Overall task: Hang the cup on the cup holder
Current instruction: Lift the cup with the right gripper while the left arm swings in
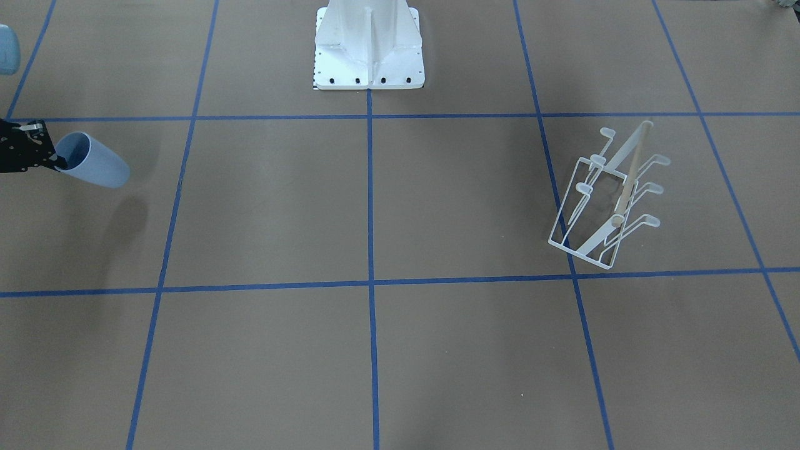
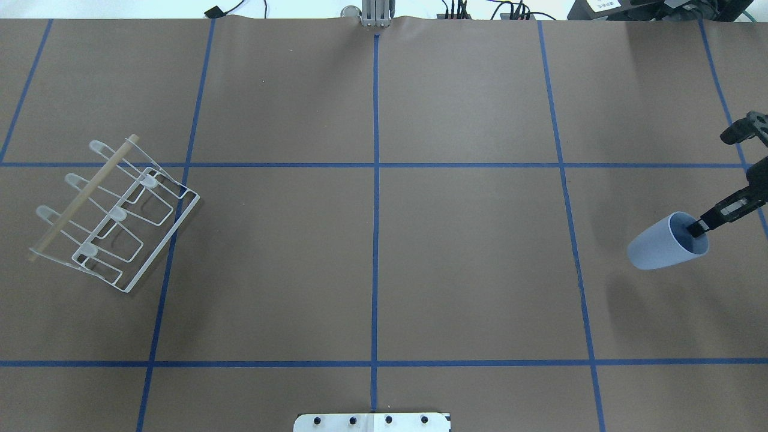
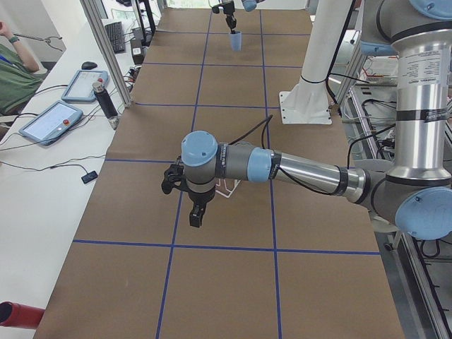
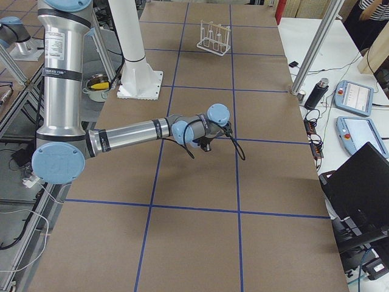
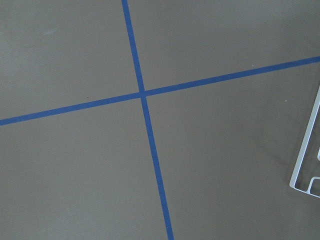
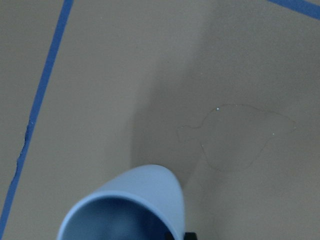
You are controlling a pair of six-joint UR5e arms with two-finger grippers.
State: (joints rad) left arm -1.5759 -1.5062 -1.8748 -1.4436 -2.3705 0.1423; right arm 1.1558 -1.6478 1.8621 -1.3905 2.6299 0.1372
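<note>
The right hand was clenched on the rim of the cup. Its jaws were set narrow, with one finger dipped inside the mouth against the wall. The cup hung tilted almost onto its side, its base pointing toward the middle of the counter. It was clear of the surface, and its shadow lay on the paper beneath. This was at the counter's right end, well apart from the cup holder, which stood at the left end. The left hand hung over the counter near the cup holder, pointing down. It showed only in the side view, so I could not tell whether it was released or clenched.
</note>
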